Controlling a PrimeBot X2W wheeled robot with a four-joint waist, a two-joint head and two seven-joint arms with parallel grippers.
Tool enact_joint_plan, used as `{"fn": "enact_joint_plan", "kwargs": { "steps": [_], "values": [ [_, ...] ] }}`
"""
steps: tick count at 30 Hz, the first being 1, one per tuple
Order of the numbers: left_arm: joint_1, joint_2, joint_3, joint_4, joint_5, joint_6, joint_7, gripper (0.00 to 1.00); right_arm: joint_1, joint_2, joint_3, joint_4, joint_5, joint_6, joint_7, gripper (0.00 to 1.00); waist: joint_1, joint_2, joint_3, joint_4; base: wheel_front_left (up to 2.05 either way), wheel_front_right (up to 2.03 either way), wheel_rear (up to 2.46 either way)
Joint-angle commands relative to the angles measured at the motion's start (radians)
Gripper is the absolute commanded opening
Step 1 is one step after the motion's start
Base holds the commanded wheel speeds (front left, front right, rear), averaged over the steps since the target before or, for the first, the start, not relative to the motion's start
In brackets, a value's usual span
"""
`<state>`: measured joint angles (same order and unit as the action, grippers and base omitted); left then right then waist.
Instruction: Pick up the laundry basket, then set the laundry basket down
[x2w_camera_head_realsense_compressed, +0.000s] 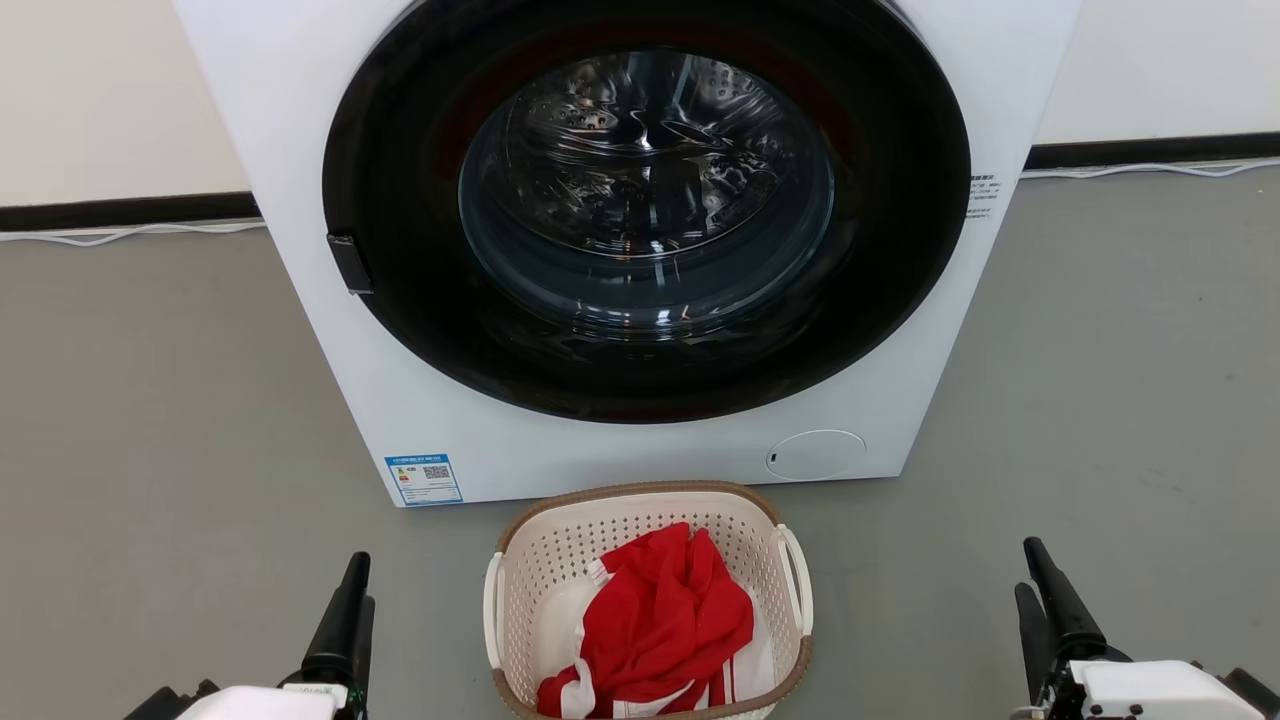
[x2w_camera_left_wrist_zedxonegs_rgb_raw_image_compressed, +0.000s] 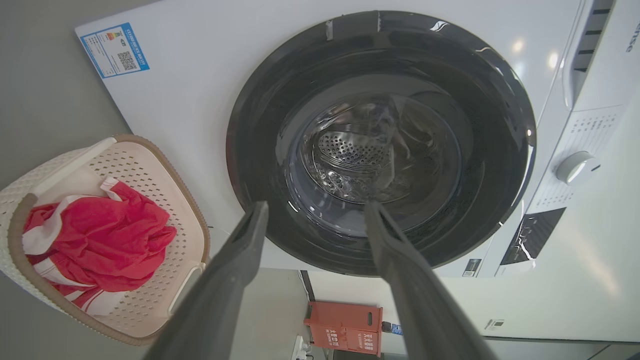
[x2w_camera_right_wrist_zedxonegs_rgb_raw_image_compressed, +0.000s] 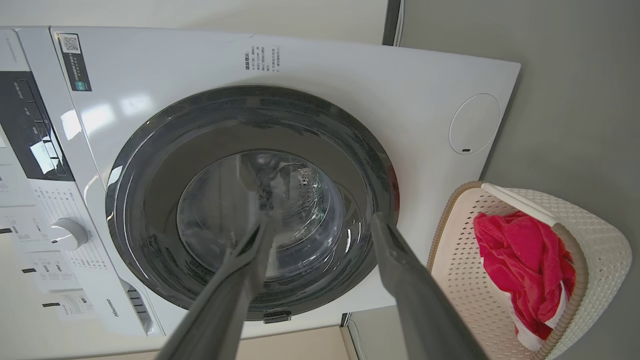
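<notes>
Low at the left of the head view, the left claw (x2w_camera_head_realsense_compressed: 350, 600) hangs over the grey floor (x2w_camera_head_realsense_compressed: 150, 400), released and grasping nothing; its wrist view shows the two fingers (x2w_camera_left_wrist_zedxonegs_rgb_raw_image_compressed: 240, 260) spread wide apart. Between the claws, well apart from each, the laundry basket (x2w_camera_head_realsense_compressed: 545, 580) stands upright on the floor, mouth upward, its far brown rim just in front of the white washing machine (x2w_camera_head_realsense_compressed: 290, 120). One white handle (x2w_camera_head_realsense_compressed: 492, 610) faces left and the other (x2w_camera_head_realsense_compressed: 797, 580) right, so the handle-to-handle axis runs across the view; the near end is cut by the frame edge, so I cannot tell which axis is the longer. A crumpled red-and-white garment (x2w_camera_head_realsense_compressed: 665, 620) lies inside. At the lower right the right claw (x2w_camera_head_realsense_compressed: 1028, 568) is likewise released and empty. The head view looks squarely into the closed round door (x2w_camera_head_realsense_compressed: 640, 210). The left wrist view adds the machine's control dial (x2w_camera_left_wrist_zedxonegs_rgb_raw_image_compressed: 575, 167) and a red box (x2w_camera_left_wrist_zedxonegs_rgb_raw_image_compressed: 345, 327) by the wall; the right wrist view adds the round service hatch (x2w_camera_right_wrist_zedxonegs_rgb_raw_image_compressed: 474, 124) beside the basket.
</notes>
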<state>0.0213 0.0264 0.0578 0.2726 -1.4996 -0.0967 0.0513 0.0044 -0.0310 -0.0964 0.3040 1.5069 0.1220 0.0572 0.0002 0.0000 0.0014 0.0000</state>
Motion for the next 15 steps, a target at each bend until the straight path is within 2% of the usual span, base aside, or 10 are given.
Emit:
{"fn": "enact_joint_plan", "kwargs": {
  "steps": [1, 6, 15],
  "values": [
    [-0.021, 0.006, 0.001, -0.038, 0.019, 0.003, -0.008, 1.0, -0.026, -0.009, 0.006, -0.033, -0.026, 0.002, -0.014, 1.0, -0.0001, 0.0, 0.0, 0.0, 0.0, 0.0, 0.0],
    [-0.019, 0.007, -0.008, -0.06, 0.08, 0.013, -0.023, 1.0, -0.025, -0.01, 0.019, -0.05, -0.103, 0.002, -0.028, 1.0, -0.0001, 0.0, 0.0, 0.0, 0.0, 0.0, 0.0],
    [-0.016, 0.009, -0.039, -0.101, 0.251, 0.042, -0.052, 1.0, -0.022, -0.011, 0.039, -0.084, -0.268, 0.003, -0.058, 1.0, -0.0001, 0.0, 0.001, 0.001, 0.0, 0.0, 0.0]
  ]
}}
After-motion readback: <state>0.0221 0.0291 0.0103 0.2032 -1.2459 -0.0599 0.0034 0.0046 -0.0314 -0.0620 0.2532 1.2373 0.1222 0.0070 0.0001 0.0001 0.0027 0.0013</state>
